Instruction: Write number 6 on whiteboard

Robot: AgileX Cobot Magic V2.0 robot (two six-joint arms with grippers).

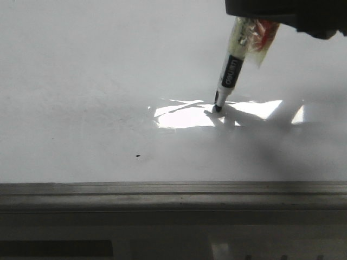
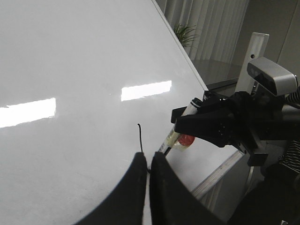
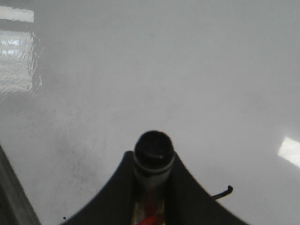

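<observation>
- While glare lies across it, the whiteboard point(image 1: 81, 81) fills the front view, its grey edge strip point(image 1: 162, 189) nearest the camera;
- right gripper point(image 3: 150, 187) is clamped on a marker point(image 1: 230, 73), tilted, tip touching the board;
- left gripper point(image 2: 149, 164) has its fingers nearly together, holding nothing;
- the number 6 point(image 2: 140, 137) is only a short curved stroke, beside the marker tip;
- a tiny black speck point(image 1: 137, 156) sits apart.
</observation>
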